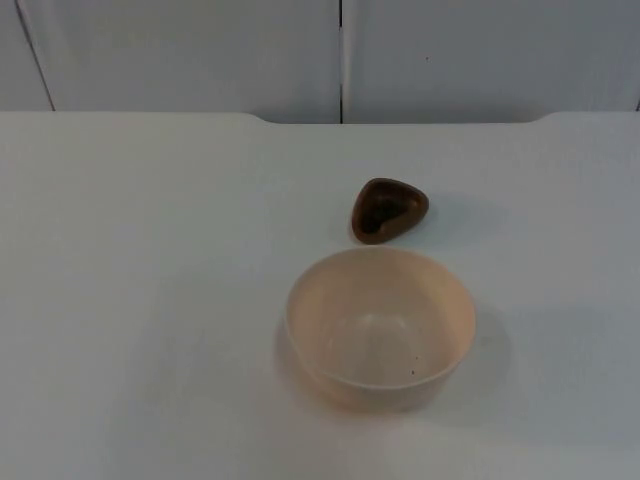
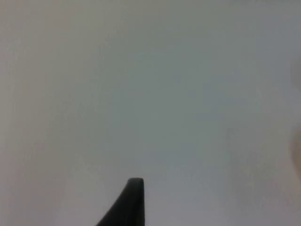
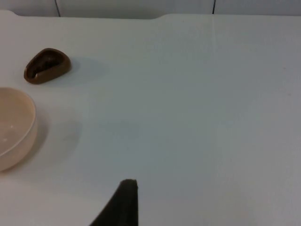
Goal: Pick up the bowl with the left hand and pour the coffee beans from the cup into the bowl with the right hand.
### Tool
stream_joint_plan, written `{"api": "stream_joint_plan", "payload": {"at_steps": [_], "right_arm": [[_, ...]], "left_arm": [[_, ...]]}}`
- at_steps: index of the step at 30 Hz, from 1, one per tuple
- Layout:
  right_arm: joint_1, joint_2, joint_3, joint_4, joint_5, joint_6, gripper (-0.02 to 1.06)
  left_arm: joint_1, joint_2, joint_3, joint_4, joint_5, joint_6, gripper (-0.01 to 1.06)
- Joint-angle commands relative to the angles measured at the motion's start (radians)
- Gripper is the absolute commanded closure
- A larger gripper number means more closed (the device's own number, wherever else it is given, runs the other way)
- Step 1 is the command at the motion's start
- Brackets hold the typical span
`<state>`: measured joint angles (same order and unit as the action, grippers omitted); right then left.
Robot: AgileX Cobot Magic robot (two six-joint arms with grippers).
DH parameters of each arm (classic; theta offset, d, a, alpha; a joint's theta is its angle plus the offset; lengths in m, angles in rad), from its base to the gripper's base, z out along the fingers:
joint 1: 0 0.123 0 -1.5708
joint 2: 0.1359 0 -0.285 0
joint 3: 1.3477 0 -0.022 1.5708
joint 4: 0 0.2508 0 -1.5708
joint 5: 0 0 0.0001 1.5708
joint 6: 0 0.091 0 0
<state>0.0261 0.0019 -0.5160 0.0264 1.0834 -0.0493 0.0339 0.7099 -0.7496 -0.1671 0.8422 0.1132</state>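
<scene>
A pale peach bowl [image 1: 335, 300] stands upright on the white table, near the front and right of centre, with nothing inside it. Just behind it, and apart from it, sits a small brown cup [image 1: 388, 209] with a rounded three-cornered rim and dark contents that I cannot make out singly. In the right wrist view the cup [image 3: 47, 65] and the bowl [image 3: 14, 125] lie well off to the side of my right gripper [image 3: 124, 200], which hangs over bare table. My left gripper [image 2: 134, 200] is over plain white table top.
The white table [image 1: 150, 300] ends at a grey partition wall [image 1: 200, 50] at the back, with a dark vertical seam [image 1: 341, 60] behind the cup. Bare table lies to the left and right of the bowl and cup.
</scene>
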Motion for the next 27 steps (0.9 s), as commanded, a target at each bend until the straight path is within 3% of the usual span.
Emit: {"api": "stream_joint_plan", "payload": {"at_steps": [1,10,27], "right_arm": [[-0.006,-0.002,0.001,0.002,-0.006,0.000,-0.01],[-0.006,-0.002,0.001,0.002,-0.006,0.000,-0.01],[-0.006,-0.002,0.001,0.002,-0.006,0.000,-0.01]], "left_arm": [[0.003,0.032,-0.006,-0.060,-0.033,0.030,0.00],[0.003,0.178,-0.006,-0.311,-0.039,0.248,0.01],[-0.015,0.389,-0.006,-0.419,-0.051,0.358,0.04]]}}
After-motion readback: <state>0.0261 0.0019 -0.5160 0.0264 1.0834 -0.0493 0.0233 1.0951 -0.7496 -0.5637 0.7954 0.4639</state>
